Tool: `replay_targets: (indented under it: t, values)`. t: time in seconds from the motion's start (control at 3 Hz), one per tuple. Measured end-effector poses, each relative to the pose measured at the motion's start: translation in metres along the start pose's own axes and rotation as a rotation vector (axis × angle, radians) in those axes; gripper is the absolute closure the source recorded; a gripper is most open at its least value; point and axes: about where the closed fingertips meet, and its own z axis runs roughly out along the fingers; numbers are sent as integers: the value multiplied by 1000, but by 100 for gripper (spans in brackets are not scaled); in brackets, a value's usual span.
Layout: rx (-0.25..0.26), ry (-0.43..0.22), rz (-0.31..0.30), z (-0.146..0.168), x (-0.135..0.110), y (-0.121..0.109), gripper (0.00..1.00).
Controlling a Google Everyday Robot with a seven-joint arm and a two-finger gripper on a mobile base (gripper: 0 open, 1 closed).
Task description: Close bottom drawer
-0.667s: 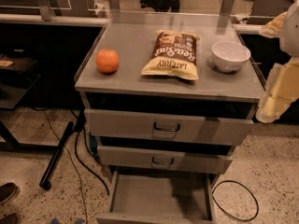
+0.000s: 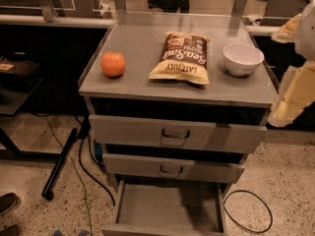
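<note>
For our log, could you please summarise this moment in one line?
bottom drawer: open | tool: right of cabinet, not touching drawer

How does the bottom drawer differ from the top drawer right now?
The bottom drawer is pulled far out, its plain tray showing; the top drawer stands only slightly out. The bottom drawer is as wide as the top drawer. Both are grey metal. The gripper hangs at the right, beside the cabinet, touching neither.

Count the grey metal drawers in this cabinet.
3: the grey metal drawer on top, the equally wide grey drawer beneath, and the equally wide grey bottom drawer pulled far out. The gripper hangs at the grey cabinet's right side.
</note>
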Motion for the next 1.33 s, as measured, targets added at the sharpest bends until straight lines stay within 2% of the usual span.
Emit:
replay_targets:
  t: [1.0, 1.33]
  values:
    - [0, 0, 0, 0, 0, 0, 80]
    - [0, 0, 0, 0, 0, 0, 100]
